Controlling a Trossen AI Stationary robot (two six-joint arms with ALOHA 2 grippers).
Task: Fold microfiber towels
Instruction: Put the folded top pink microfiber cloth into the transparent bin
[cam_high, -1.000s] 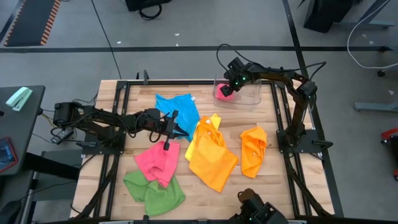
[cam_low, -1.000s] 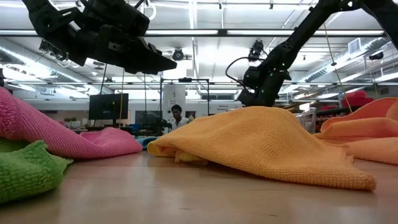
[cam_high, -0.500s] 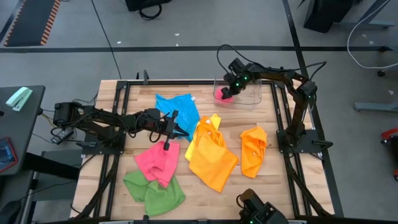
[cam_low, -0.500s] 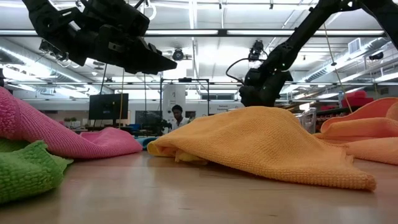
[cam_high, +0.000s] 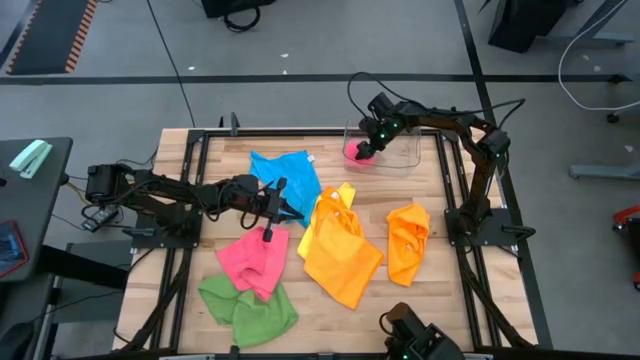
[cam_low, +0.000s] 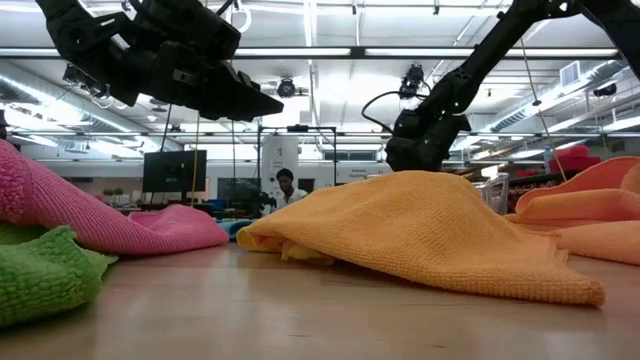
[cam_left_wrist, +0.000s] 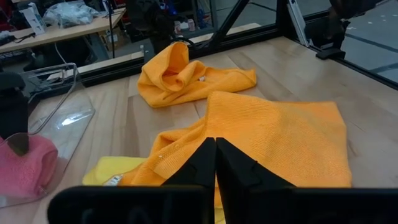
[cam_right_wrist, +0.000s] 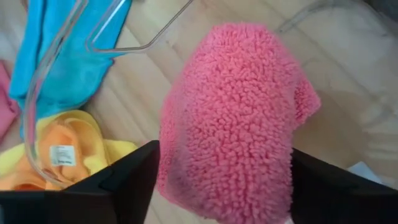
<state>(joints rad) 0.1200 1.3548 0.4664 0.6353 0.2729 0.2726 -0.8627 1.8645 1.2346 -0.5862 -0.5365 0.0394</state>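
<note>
From the high view, the right gripper (cam_high: 366, 143) is at the far side of the table, inside the clear plastic bin (cam_high: 400, 158), right over a folded pink towel (cam_high: 358, 152). The left gripper (cam_high: 281, 199) hovers near the middle of the table, at the edge of the blue towel (cam_high: 285, 175). Around it lie a second pink towel (cam_high: 252, 259), a green towel (cam_high: 247, 309), a big orange towel (cam_high: 342, 255) on top of a yellow towel (cam_high: 339, 196), and a smaller orange towel (cam_high: 408, 241) on the right

From the low view, the big orange towel (cam_low: 420, 230) makes a mound in front, and both arms hang above the table

In the left wrist view, the left fingers (cam_left_wrist: 200, 163) are pressed together with nothing between them

In the right wrist view, the right fingers (cam_right_wrist: 134, 175) stand wide apart on both sides of the folded pink towel (cam_right_wrist: 233, 118); whether they touch it I cannot tell
</note>
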